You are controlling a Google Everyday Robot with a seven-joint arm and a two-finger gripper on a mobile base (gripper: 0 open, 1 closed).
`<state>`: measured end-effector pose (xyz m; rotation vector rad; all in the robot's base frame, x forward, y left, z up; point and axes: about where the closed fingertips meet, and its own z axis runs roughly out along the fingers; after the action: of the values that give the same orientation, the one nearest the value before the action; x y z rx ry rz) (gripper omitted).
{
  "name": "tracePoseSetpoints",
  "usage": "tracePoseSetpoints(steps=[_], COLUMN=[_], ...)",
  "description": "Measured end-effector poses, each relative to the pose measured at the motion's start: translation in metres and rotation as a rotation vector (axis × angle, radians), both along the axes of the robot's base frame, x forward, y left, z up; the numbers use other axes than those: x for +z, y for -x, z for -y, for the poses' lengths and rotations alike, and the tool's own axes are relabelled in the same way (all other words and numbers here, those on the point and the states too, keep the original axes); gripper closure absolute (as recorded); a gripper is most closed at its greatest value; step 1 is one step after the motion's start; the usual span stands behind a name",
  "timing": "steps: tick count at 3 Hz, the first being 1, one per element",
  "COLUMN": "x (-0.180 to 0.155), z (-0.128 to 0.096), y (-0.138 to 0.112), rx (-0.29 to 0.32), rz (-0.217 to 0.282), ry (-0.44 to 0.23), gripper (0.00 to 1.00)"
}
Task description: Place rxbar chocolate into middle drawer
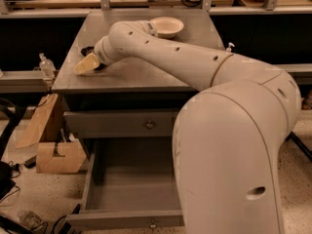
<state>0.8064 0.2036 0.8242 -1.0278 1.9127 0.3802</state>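
Observation:
My gripper (87, 64) is at the left side of the grey cabinet top (146, 72), low over the surface, at the end of the long white arm (165, 52). The rxbar chocolate lay at this spot and is now almost wholly hidden under the gripper; only a dark sliver (99, 68) shows at its upper edge. The middle drawer (131, 189) is pulled wide open below, grey and empty inside, with its knob (152, 224) on the front. The upper drawer front (122, 125) is closed.
A white round bowl (166, 26) stands at the back of the cabinet top. Cardboard pieces (58, 155) lie on the floor to the left. A small bottle (46, 65) stands on the left ledge. My arm's large white body (234, 155) covers the cabinet's right side.

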Motion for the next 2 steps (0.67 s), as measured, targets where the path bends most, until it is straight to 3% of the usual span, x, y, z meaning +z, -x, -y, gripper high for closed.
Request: tracePoseSetpoints(steps=[1,2], x=[-0.0149,-0.0108], z=[0.0117,0.0117], y=[0.0033,0.0033], rx=[-0.025,-0.025], rz=[-0.029,-0.029], ry=[-0.005,-0.005], gripper=[0.14,0.36])
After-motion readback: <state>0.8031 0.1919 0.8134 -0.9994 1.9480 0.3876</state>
